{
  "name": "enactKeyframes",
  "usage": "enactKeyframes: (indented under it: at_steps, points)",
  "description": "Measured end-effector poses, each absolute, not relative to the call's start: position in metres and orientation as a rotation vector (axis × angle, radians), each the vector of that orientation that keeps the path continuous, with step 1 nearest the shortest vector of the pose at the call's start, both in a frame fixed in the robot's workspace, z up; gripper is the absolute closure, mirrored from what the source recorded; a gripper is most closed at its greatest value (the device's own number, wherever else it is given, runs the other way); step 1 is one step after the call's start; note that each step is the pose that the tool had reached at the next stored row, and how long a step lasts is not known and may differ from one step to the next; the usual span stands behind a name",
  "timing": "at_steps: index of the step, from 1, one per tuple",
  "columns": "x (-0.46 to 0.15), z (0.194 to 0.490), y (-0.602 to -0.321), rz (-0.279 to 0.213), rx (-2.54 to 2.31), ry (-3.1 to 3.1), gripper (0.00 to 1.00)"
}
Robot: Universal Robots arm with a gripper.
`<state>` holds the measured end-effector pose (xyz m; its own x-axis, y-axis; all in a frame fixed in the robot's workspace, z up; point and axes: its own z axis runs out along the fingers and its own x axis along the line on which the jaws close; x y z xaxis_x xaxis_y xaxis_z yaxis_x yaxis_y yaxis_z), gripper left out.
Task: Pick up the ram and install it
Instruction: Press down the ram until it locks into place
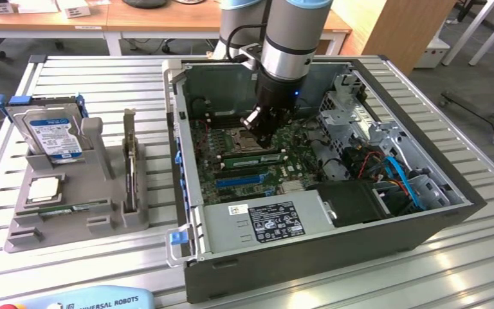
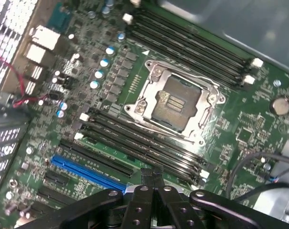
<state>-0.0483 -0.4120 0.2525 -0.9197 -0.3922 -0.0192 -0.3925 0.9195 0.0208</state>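
A ram (image 1: 256,156) stands on edge in a memory slot of the motherboard (image 1: 229,145), just beside the empty processor socket (image 1: 240,136). In the wrist view the ram (image 2: 130,149) appears edge-on as a thin green line between the black slots. My gripper (image 1: 262,136) reaches down into the open computer case (image 1: 333,225), directly above that row of slots. Its two fingertips (image 2: 152,172) are pressed together, shut with nothing between them. Whether they touch the ram I cannot tell.
A grey holder (image 1: 24,235) on the exterior view's left carries a hard drive (image 1: 51,132), a square silver processor (image 1: 43,188), an upright dark card (image 1: 129,167) and a thin green board (image 1: 62,208) lying in a groove. Case walls, a power supply (image 1: 269,222) and cables (image 1: 397,174) surround the gripper.
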Motion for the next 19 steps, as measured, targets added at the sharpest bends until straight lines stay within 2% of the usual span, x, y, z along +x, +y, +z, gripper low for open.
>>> enactKeyframes:
  at_steps: [19]
  points:
    - [-0.0489,0.2519,-0.412,0.034,-0.201,3.117,0.9]
